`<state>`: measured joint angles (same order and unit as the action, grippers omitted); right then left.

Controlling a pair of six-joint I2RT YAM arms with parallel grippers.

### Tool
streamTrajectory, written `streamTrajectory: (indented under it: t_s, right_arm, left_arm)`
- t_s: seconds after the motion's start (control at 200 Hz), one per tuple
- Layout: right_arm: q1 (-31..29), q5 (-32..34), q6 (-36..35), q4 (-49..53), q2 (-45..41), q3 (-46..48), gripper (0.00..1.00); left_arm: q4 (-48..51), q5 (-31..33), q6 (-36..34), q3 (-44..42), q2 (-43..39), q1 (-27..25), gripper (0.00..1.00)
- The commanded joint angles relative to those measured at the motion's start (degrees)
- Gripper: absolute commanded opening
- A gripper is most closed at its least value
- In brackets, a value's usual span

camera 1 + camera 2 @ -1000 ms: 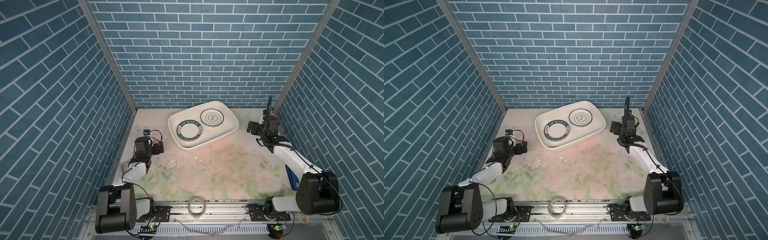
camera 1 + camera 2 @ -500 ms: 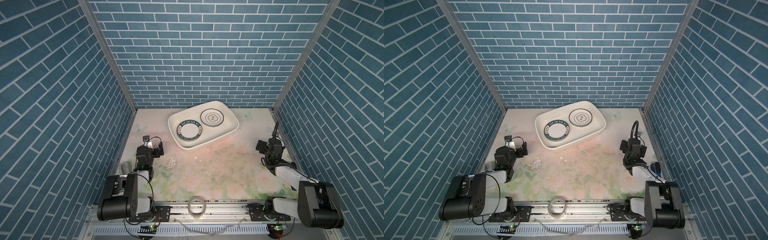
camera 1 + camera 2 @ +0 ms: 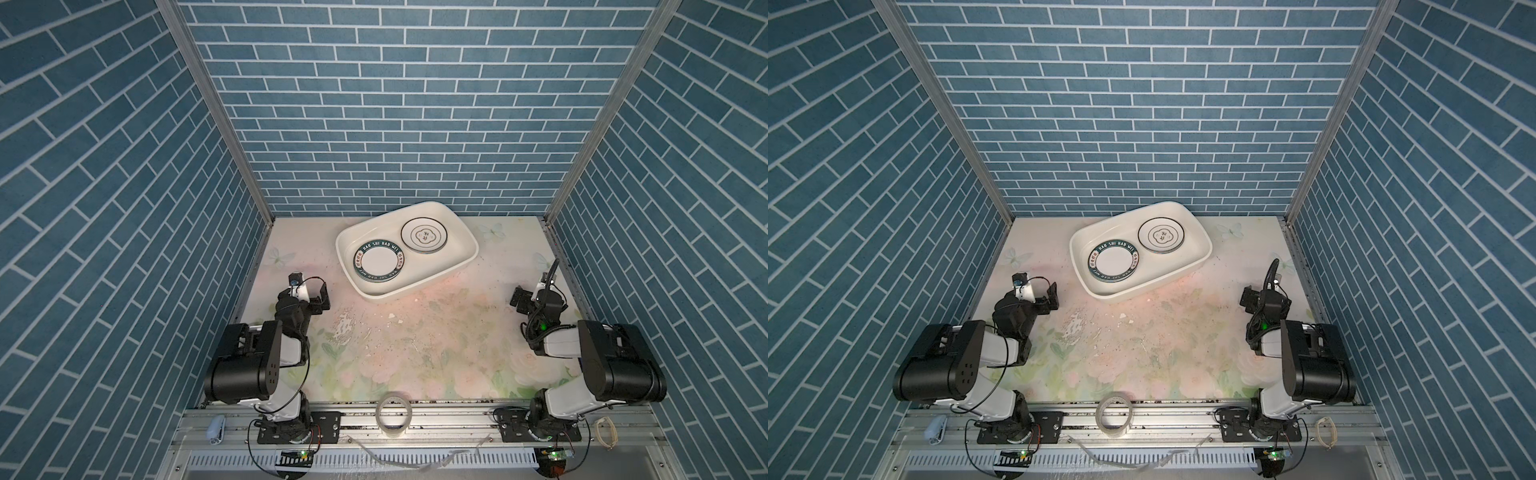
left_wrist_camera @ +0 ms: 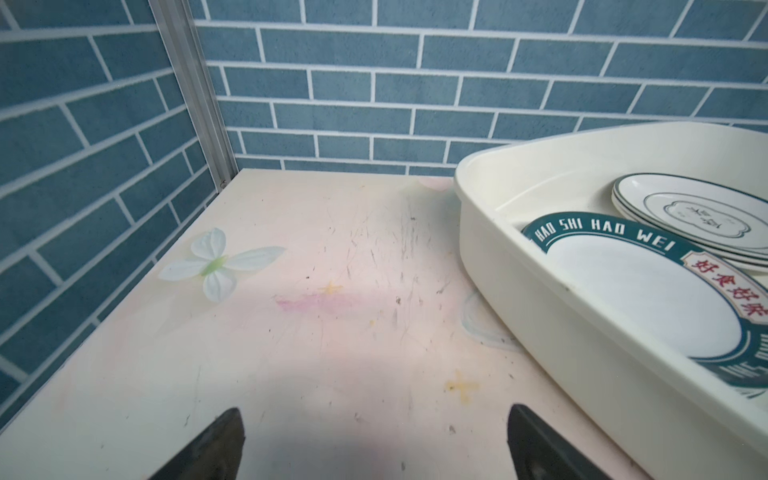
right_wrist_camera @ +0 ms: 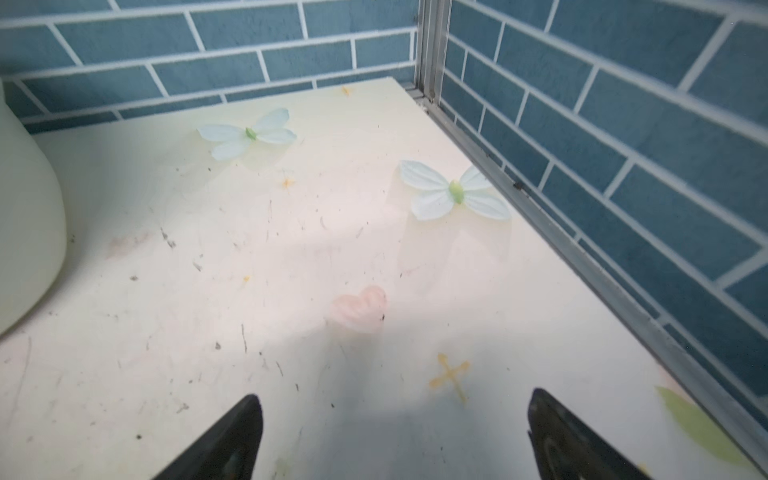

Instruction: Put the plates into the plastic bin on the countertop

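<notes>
Sitting at the back of the flowered surface (image 3: 415, 357) in both top views, the plastic bin (image 3: 440, 277) holds the plates in two stacks, topped by a green lettered plate (image 3: 378, 266) and an emblem plate (image 3: 424, 235), the left fingers (image 3: 321, 298) and right fingers (image 3: 519, 297) well apart from it at either side. The left wrist view shows the left fingers (image 4: 220, 449) wide over bare surface, holding nothing, the bin (image 4: 540, 332) near. The right wrist view shows the right fingers (image 5: 232, 440) equally wide and empty.
</notes>
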<state>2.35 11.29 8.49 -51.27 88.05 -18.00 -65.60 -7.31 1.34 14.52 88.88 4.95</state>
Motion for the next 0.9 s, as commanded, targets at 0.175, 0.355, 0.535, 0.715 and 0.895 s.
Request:
streamTrajectory:
  t_s: [0.175, 0.355, 0.535, 0.715, 0.895]
  right_arm:
    - [0.2, -3.5, -3.2, -1.1, 0.2, -3.2, 0.99]
    - [0.3, -3.3, -2.7, -5.5, 0.1, -0.8, 0.99]
    - [0.3, -4.2, -3.3, -0.7, 0.4, -3.4, 0.99]
    - [0.2, -4.3, -3.4, -1.4, 0.1, -3.0, 0.99]
    - [0.3, -4.4, -3.4, -1.3, 0.2, -3.0, 0.99]
  left_arm:
    - [11.9, 2.0, -3.0, 5.7, -1.2, -2.6, 1.00]
    - [13.7, -1.3, -4.7, 6.7, -1.1, -2.8, 1.00]
    - [13.9, -1.2, -4.8, 6.7, -1.2, -2.9, 1.00]
    - [13.9, -1.2, -4.8, 6.8, -1.1, -2.9, 1.00]
    - [13.9, -1.3, -4.9, 6.7, -1.2, -2.9, 0.99]
